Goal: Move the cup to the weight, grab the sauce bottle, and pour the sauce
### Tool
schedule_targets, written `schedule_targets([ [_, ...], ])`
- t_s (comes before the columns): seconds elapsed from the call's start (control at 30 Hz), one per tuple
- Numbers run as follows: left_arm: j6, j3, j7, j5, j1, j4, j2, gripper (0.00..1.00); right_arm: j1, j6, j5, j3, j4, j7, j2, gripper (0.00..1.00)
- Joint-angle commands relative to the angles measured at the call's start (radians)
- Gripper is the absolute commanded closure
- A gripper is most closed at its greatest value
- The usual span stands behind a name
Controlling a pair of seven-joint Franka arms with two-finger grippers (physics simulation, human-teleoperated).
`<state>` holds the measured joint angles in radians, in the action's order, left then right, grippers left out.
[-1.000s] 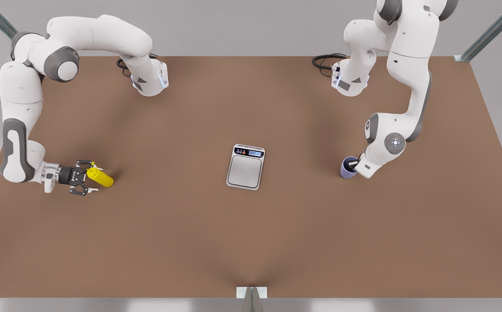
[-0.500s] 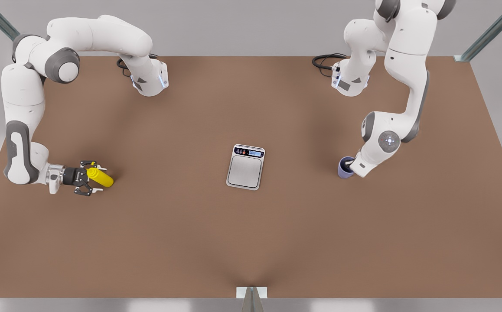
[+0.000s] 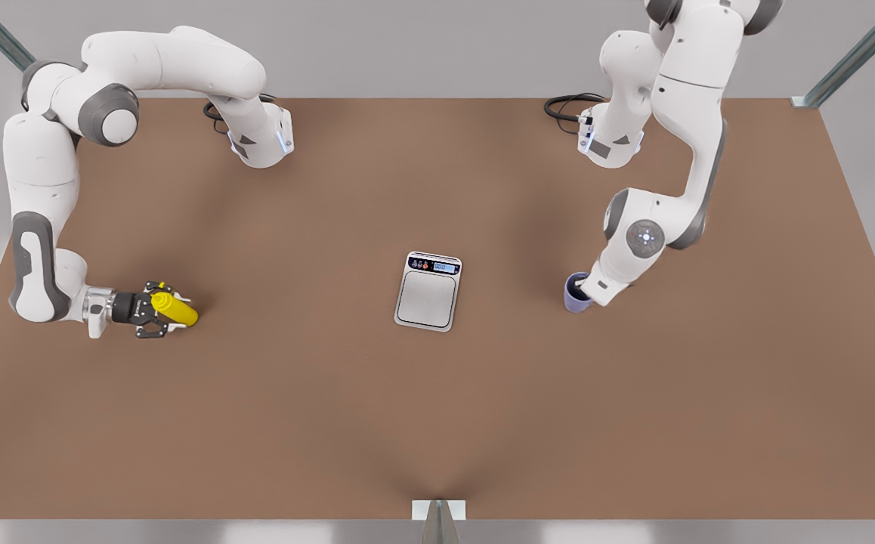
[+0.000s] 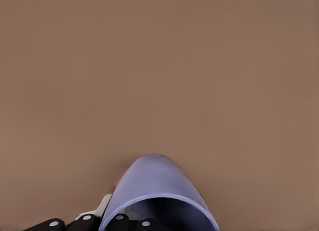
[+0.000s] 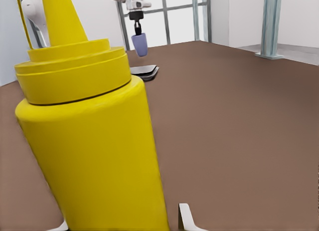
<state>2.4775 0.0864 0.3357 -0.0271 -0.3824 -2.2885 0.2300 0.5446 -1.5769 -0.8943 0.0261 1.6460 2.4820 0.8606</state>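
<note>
The lavender-blue cup (image 3: 575,301) hangs just above the table at the front view's right, a short way from the weight (image 3: 428,298), a flat silver scale at the table's middle. My left gripper (image 3: 581,290) is shut on the cup's rim (image 4: 159,186), one finger inside it and one outside. Far off in the right wrist view, the cup (image 5: 140,44) floats above the weight (image 5: 144,71). The yellow sauce bottle (image 3: 178,310) stands at the front view's left, nozzle up. My right gripper (image 3: 168,313) comes in level from the side and is still closing on the sauce bottle (image 5: 94,151).
Both arm bases (image 3: 260,140) (image 3: 610,143) stand at the table's far edge with black cables beside them. Bare brown tabletop (image 3: 437,423) lies around the scale and toward the near edge. Metal frame posts (image 3: 853,57) rise at the back corners.
My left gripper has carried the cup toward the front view's left, closer to the scale. The right gripper's fingers have drawn in around the sauce bottle, which stays in place.
</note>
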Motion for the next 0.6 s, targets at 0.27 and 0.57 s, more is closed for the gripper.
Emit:
schedule_targets([
  [0.27, 0.003, -0.002, 0.183, -0.066, -0.124, 0.073, 0.046, 0.79, 0.003, 0.002, 0.0, 0.0, 0.0, -0.002, 0.0, 0.41],
  [0.57, -0.002, -0.024, 0.387, -0.066, -0.228, 0.178, 0.107, 0.79, 0.011, 0.067, -0.005, 0.001, -0.064, -0.084, -0.022, 0.42],
])
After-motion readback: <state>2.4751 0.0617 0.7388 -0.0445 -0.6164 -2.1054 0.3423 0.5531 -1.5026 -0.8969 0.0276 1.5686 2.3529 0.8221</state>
